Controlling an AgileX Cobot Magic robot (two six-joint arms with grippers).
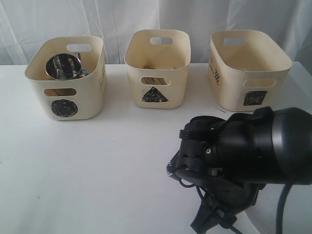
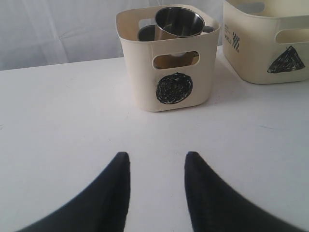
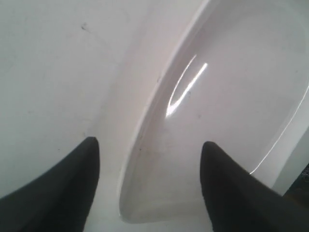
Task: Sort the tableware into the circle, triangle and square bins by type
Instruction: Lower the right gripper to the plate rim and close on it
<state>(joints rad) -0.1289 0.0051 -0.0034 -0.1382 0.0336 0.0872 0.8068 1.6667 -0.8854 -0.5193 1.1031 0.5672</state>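
Nearest, the right claw (image 3: 149,142) spreads wide and empty astride the rim of the white plate (image 3: 217,121), seemingly the last piece on the surface (image 1: 97,161), the left claw (image 2: 157,157) gapes empty too, and beyond, a steel mug (image 1: 62,67) fills the circle bin (image 1: 87,105) and chopsticks (image 1: 156,80) the triangle bin (image 1: 136,92).

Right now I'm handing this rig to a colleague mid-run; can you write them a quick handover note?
Left gripper: open, empty, over bare table, facing the circle bin.
Right gripper: open, straddling the rim of the white plate, not gripping it yet.
Done: steel mug in circle bin, wooden chopsticks in triangle bin.
Square bin: contents hidden from here.
To do: bin the plate, likely in the square one.
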